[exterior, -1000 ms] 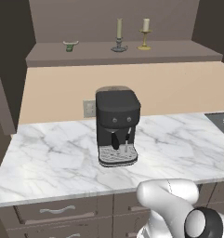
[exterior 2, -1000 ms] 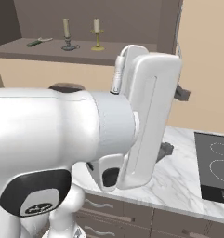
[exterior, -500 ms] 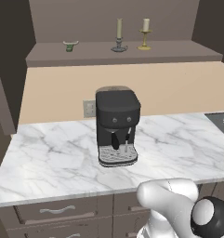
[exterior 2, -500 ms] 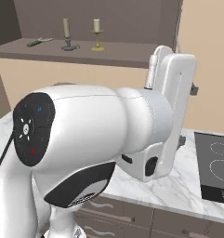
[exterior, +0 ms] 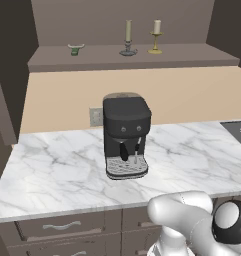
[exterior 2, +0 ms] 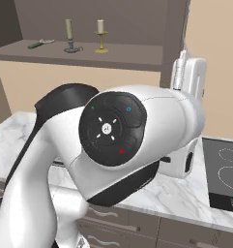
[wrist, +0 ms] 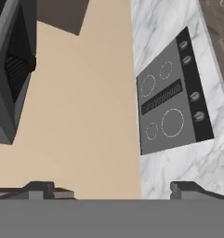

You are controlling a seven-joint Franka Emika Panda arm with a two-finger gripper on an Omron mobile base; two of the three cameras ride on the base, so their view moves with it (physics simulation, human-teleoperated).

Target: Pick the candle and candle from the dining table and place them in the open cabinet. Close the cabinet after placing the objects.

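Two candles stand on the shelf of the open cabinet [exterior: 52, 64]. The olive-beige candle [exterior: 127, 34] sits on a round dark dish, also seen from the right [exterior 2: 68, 32]. Just to its right stands the cream candle [exterior: 156, 29], on a gold holder [exterior 2: 101, 30]. The dining table is out of view. My gripper [wrist: 113, 189] is open, its fingertips [wrist: 39, 188] far apart with nothing between them. It points at the beige wall beside the cooktop, well away from the candles.
A black coffee machine [exterior: 124, 135] stands on the marble counter [exterior: 52, 175] below the cabinet. A small green-handled utensil lies at the shelf's left. A cooktop [wrist: 169, 111] lies to the right, with a dark range hood [wrist: 11, 69] above. My arm's bulky white joint [exterior 2: 113, 140] is in the foreground.
The arm has swung: in the right base view its elbow joint turned towards the camera and the forearm shifted right. The candles and coffee machine have not moved. The gripper stayed open.
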